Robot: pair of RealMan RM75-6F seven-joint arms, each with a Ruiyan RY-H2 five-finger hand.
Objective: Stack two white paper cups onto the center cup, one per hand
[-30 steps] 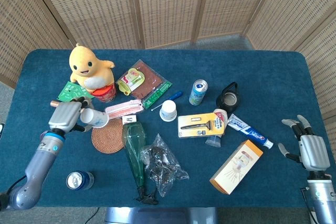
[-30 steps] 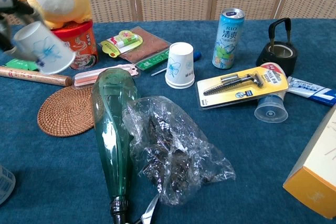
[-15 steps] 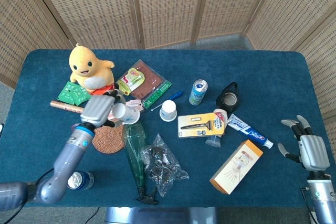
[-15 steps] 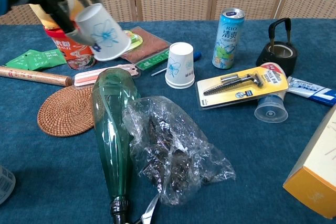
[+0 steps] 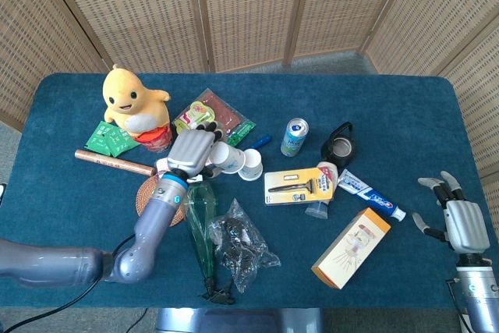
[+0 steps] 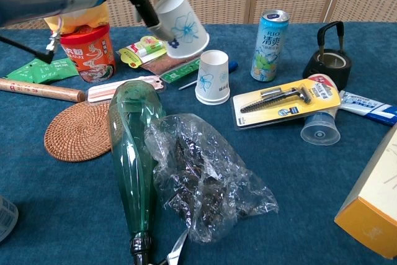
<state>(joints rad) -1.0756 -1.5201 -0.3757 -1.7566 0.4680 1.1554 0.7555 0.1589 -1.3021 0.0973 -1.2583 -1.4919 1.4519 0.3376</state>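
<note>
Nearest, a crumpled clear plastic bag (image 6: 208,181) and a smooth green glass bottle (image 6: 132,153) lying on its side occupy the foreground of the blue cloth-covered table (image 5: 390,99). Beside them: round woven rattan coaster (image 6: 77,130).

Mid-table: the inverted white paper centre cup with blue floral print (image 6: 213,77) stands rim-down, untouched.

Change over the last second: the left hand (image 5: 189,154) has swept from the table's left side to just left of the centre cup. It grips a second white paper cup, same blue print (image 6: 180,25), tilted, open mouth facing down-right, just above and left of the target. Judgement: first stack near; the cup needs levelling before lowering. Thin paper walls likely crush under a hard grip.

The right hand (image 5: 458,220) hovers at the right table edge, fingers spread, holding nothing.

Far: glossy blue drink can (image 6: 270,36), black iron kettle (image 6: 327,54).
</note>
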